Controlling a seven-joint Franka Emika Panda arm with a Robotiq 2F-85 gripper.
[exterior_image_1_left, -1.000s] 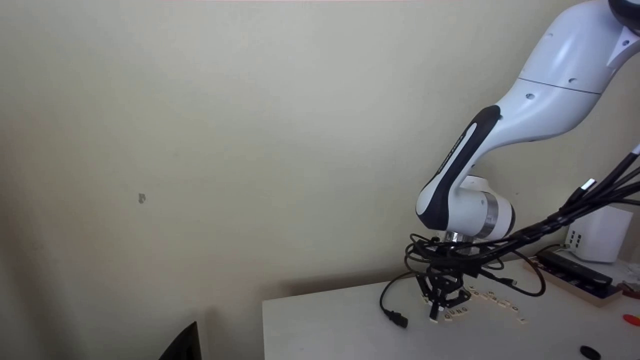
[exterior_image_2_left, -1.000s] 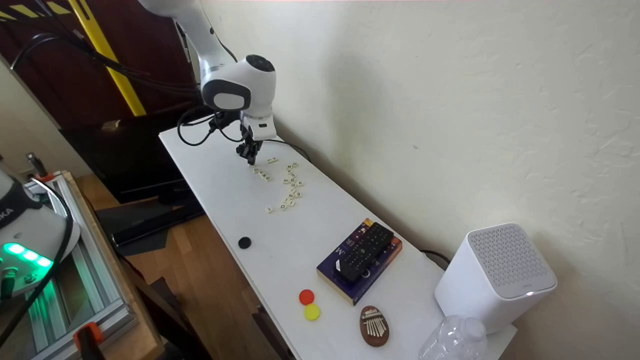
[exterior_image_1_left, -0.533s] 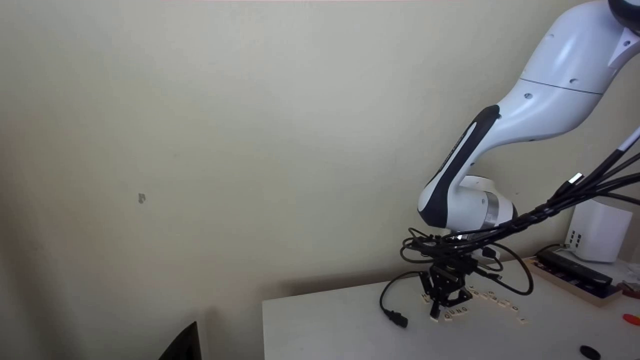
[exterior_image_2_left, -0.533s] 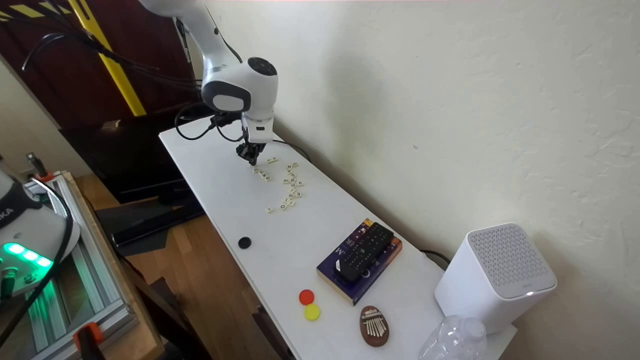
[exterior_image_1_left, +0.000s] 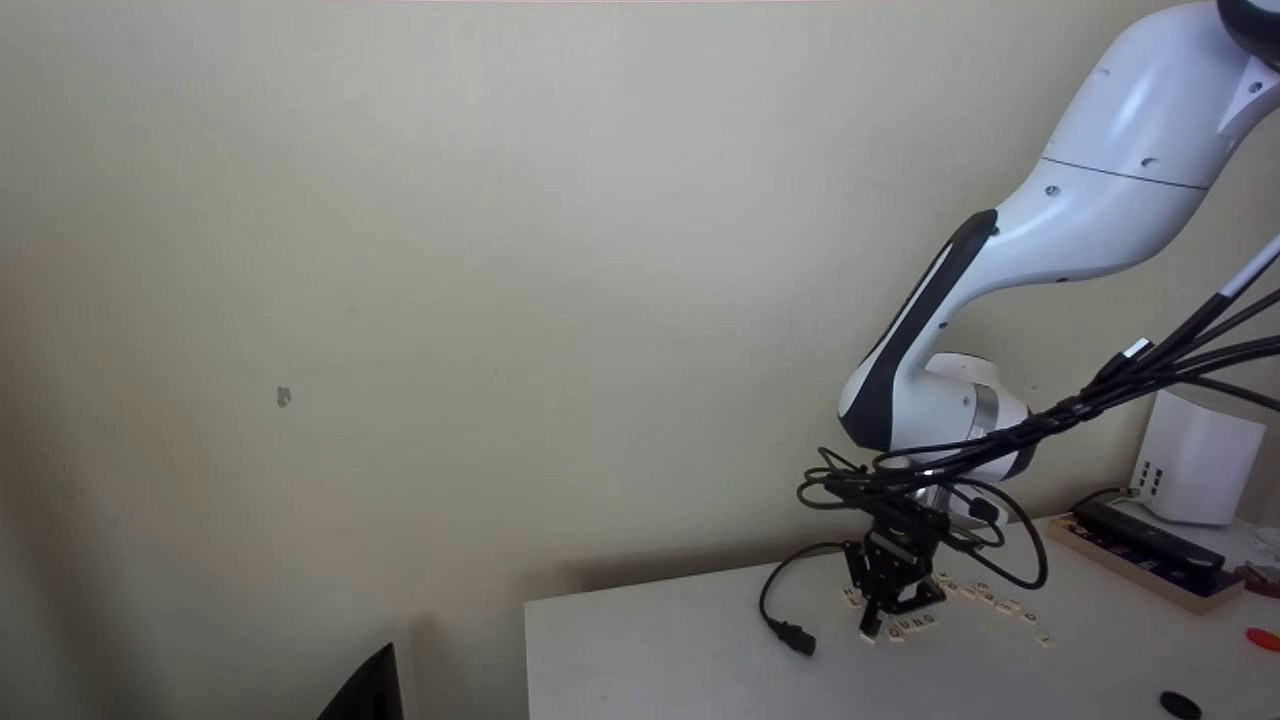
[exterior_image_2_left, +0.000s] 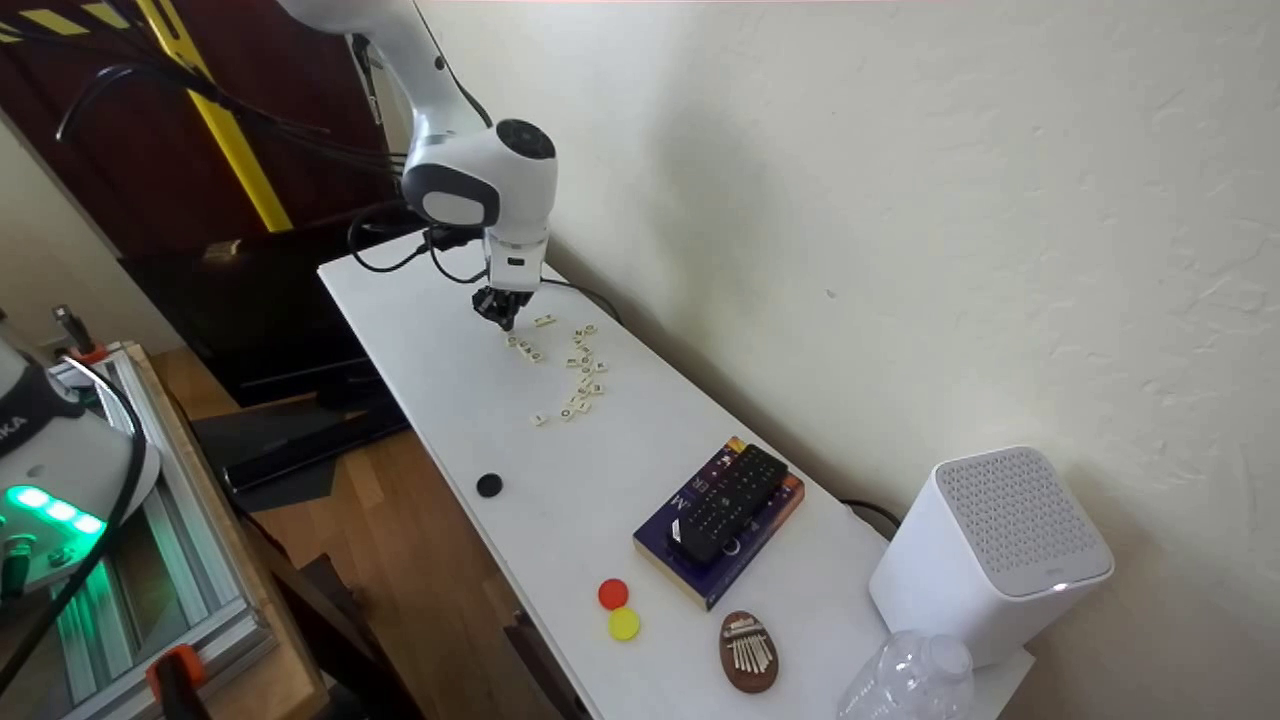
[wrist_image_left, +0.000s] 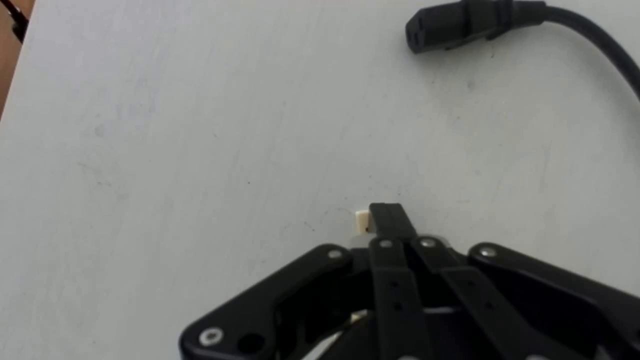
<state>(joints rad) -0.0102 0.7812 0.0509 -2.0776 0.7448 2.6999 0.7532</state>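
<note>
My gripper (wrist_image_left: 386, 216) is black and its fingertips are together, close to the table. A cream letter tile (wrist_image_left: 362, 221) is partly hidden by the fingertips in the wrist view; only its left edge shows. The same tile (exterior_image_1_left: 867, 638) sits at the tip of the gripper (exterior_image_1_left: 870, 626) in an exterior view. Whether the fingertips press on the tile or are just above it cannot be told. The gripper (exterior_image_2_left: 507, 323) stands at the end of a short row of letter tiles (exterior_image_2_left: 523, 348). A small group of tiles (exterior_image_2_left: 545, 321) lies beside it.
A longer chain of tiles (exterior_image_2_left: 585, 372) lies on the white table (exterior_image_2_left: 440, 350). A black cable plug (wrist_image_left: 450, 25) lies near the gripper. Farther along are a black disc (exterior_image_2_left: 489, 485), a remote (exterior_image_2_left: 730, 505) on a book, red (exterior_image_2_left: 613, 594) and yellow (exterior_image_2_left: 624, 625) discs, and a white box (exterior_image_2_left: 980, 560).
The hand has tilted and its wrist has shifted slightly, while the fingertips stay almost in place beside the tile. The cable bundle has swung with it. The tiles show no clear movement.
</note>
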